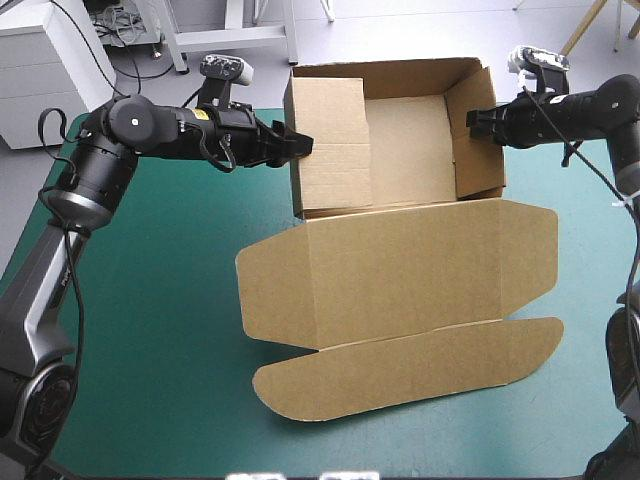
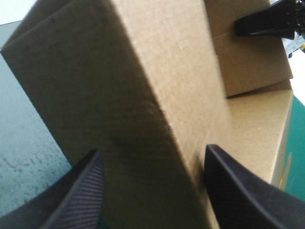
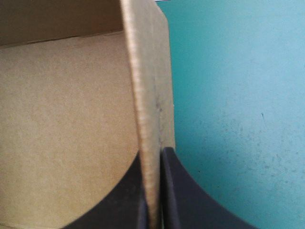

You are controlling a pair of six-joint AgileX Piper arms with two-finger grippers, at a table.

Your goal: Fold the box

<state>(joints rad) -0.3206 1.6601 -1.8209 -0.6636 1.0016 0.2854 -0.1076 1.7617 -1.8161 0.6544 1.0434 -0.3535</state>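
Tucking the box's [image 1: 408,135] side walls: right gripper [image 1: 476,120] fingers pinched the right wall; left gripper [image 1: 303,146] fingers stood open astride the left, probably due to clamp.

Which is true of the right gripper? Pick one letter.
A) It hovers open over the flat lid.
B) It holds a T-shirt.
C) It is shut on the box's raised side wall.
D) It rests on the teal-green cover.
C: the right gripper is all but shut, with the wall edge of the box pinched in it.

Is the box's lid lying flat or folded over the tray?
Flat: the lid lies spread on the teal-green cover, beside the open tray.
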